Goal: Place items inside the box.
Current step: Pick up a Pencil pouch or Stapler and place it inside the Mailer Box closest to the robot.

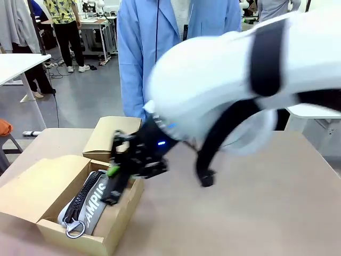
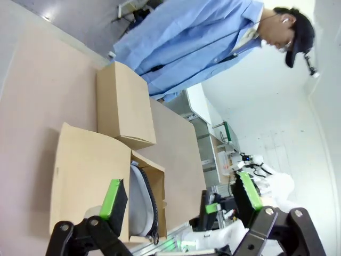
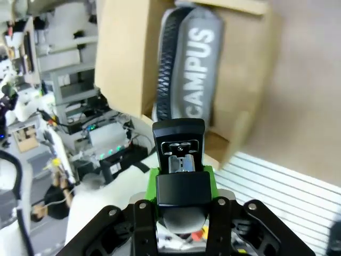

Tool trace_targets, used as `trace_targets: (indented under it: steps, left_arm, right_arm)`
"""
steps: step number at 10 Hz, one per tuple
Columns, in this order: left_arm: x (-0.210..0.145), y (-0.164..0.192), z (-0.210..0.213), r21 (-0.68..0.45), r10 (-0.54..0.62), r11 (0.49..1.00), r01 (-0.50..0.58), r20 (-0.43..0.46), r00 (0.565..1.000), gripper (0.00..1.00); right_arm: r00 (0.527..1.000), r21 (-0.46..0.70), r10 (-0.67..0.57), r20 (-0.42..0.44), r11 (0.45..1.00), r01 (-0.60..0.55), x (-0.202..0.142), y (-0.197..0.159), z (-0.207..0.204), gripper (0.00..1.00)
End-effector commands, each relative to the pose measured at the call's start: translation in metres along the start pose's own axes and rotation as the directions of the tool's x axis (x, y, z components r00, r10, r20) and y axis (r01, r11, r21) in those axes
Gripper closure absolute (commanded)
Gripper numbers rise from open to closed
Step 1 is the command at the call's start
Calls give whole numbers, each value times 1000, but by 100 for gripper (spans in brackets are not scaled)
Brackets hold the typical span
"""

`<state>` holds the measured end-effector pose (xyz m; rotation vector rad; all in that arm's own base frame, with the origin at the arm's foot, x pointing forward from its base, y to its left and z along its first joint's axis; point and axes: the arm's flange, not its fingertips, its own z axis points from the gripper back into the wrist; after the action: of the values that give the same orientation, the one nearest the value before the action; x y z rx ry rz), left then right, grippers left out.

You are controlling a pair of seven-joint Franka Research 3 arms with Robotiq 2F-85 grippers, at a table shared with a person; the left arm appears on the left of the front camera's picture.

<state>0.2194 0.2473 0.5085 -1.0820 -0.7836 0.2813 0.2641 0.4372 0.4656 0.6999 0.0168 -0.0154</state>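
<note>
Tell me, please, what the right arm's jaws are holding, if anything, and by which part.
A black stapler, clamped by one end in the right gripper; its other end juts out above the box that holds the grey pouch.

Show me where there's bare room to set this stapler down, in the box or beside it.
Inside the box there is room: the CAMPUS pouch covers only the left side of the floor, and the right gripper holds the stapler over its right wall. There is also bare table right of the box.
</note>
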Motion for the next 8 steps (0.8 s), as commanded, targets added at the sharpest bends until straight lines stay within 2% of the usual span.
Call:
trace_targets:
  steps: [1, 3, 5, 6, 7, 8]
  left_arm:
    - [0, -2, 0, -23, -15, 1000, 15, 13, 1000, 0]
    - [0, -2, 0, -23, -15, 1000, 15, 13, 1000, 0]
    - [0, -2, 0, -23, -15, 1000, 15, 13, 1000, 0]
    - [0, -2, 0, -23, -15, 1000, 15, 13, 1000, 0]
    - [0, -2, 0, -23, -15, 1000, 15, 13, 1000, 0]
    - [0, -2, 0, -23, -15, 1000, 15, 13, 1000, 0]
  right_arm:
    - [996, -105, 80, 49, 992, -75, 9, 28, -61, 63]
    - [986, -113, 164, 33, 981, -159, 14, 34, -81, 63]
    - [991, -113, 134, 18, 985, -131, 20, 35, -76, 63]
    - [993, -141, 107, 43, 985, -100, 24, 33, -76, 63]
    - [984, -116, 180, 6, 977, -178, 16, 13, -82, 63]
    - [984, -116, 180, 6, 977, -178, 16, 13, -82, 63]
